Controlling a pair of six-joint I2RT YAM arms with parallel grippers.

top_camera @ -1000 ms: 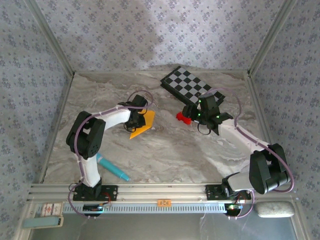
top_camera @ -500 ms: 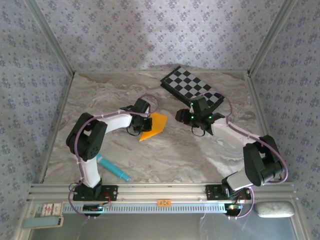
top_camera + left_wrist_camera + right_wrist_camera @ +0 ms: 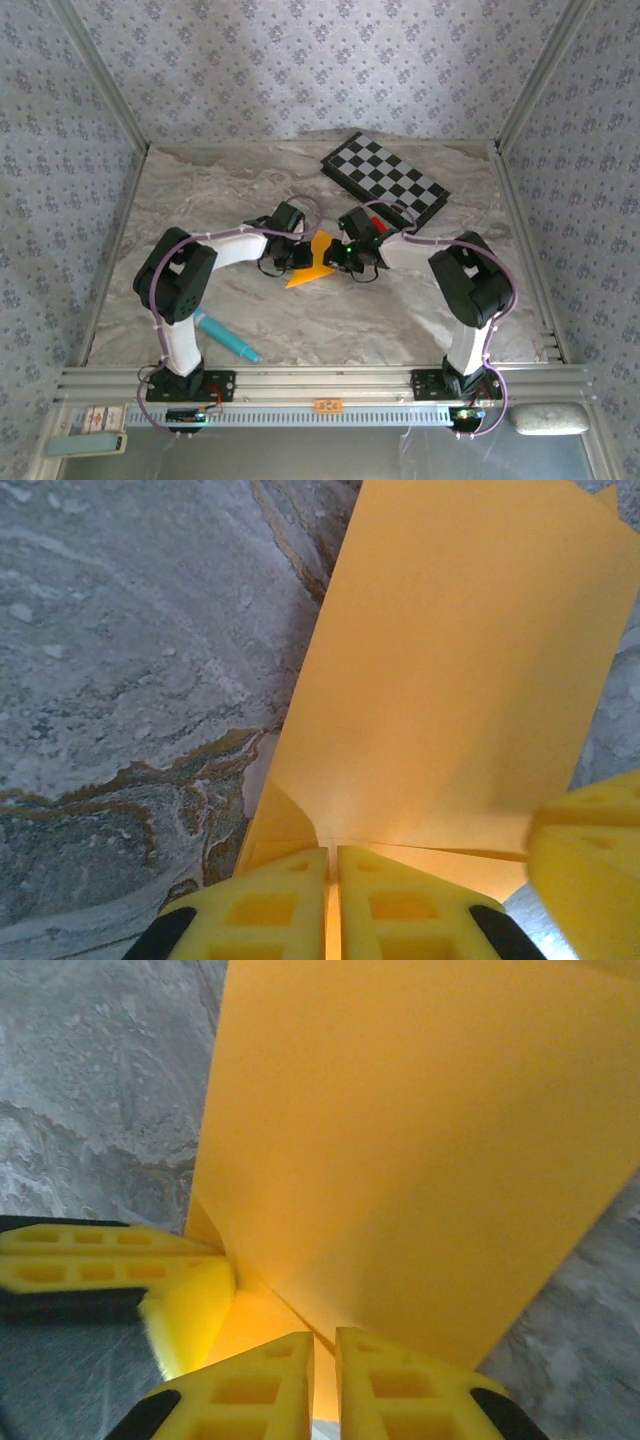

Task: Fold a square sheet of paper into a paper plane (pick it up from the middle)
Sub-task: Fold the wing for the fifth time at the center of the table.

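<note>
The square sheet of paper is orange-yellow, creased and partly folded, and stands up off the table's middle between both grippers. My left gripper is shut on its left side; in the left wrist view the paper rises from the thin slit between the closed fingers. My right gripper is shut on the other side, pinching a folded edge of the paper between its fingers. Each wrist view also catches the other gripper's yellow finger. A narrow dart-shaped paper plane is out of view.
A black-and-white checkerboard lies at the back right. A small red block sits just behind the right wrist. A teal pen lies near the left arm's base. Marbled table with patterned walls around.
The right gripper swung left from beside the red block to the paper and shut on it. The left gripper carried the paper slightly right, toward the middle.
</note>
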